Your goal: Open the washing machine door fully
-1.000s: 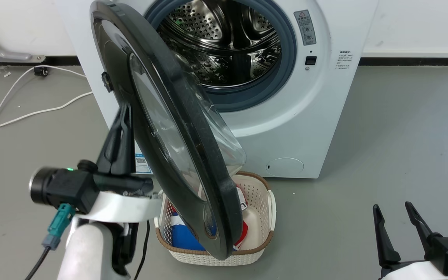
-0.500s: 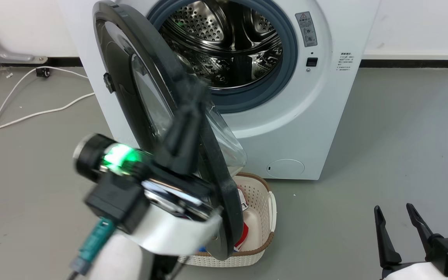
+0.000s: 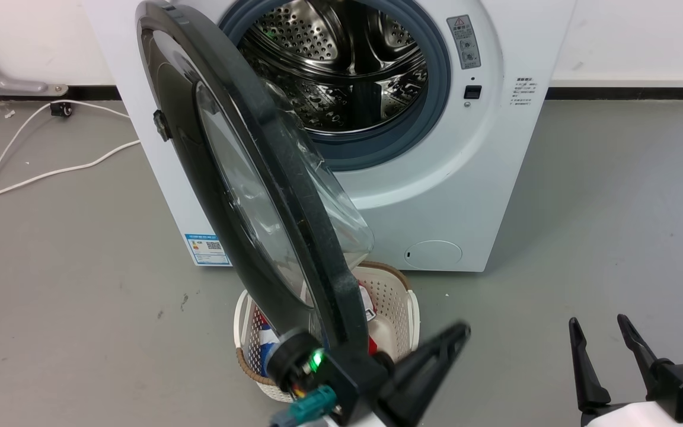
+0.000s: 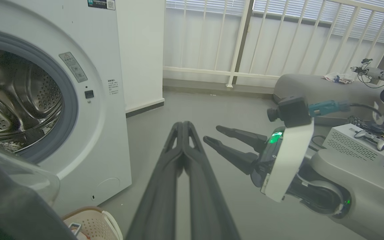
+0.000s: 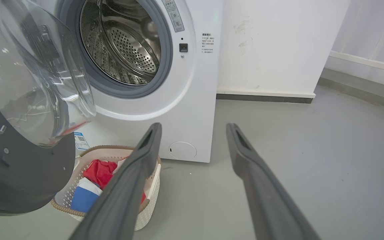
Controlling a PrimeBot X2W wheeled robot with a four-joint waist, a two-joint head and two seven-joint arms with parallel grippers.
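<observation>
The washing machine door point(image 3: 241, 196) is a large round disc, glossy black on its outer face, with a clear glass bowl point(image 3: 341, 210) bulging from its inner face. It stands open, swung out from the left edge of the washing machine's front point(image 3: 466, 178). The head view sees it almost edge-on, its thick dark rim point(image 3: 288, 178) slanting from the machine's upper left corner down toward the bottom of that view. The bowl faces right, clear of the drum opening point(image 3: 347, 71), which is fully uncovered. In the right wrist view the inner face below the bowl is matt dark grey.
</observation>
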